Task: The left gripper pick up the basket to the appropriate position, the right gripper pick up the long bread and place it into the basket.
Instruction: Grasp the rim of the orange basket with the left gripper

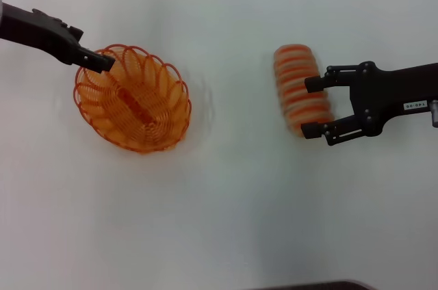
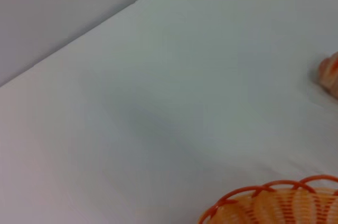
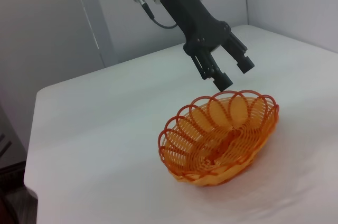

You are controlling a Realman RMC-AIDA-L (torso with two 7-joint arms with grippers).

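The orange wire basket (image 1: 171, 102) stands empty on the white table, left of centre. My left gripper (image 1: 101, 63) is open and hovers just above the basket's far-left rim; the right wrist view shows its fingers apart over the rim (image 3: 234, 73) of the basket (image 3: 211, 129). The long bread (image 1: 295, 78), tan with orange-red stripes, lies on the table at the right. My right gripper (image 1: 313, 107) is open, its fingertips at the bread's right side, straddling its nearer half. The left wrist view shows the basket's rim (image 2: 274, 187) and one end of the bread (image 2: 330, 73).
The white table (image 1: 226, 208) runs wide between the basket and the bread. Its far edge meets a grey wall (image 2: 63, 7). A dark edge (image 1: 321, 285) shows at the table's front.
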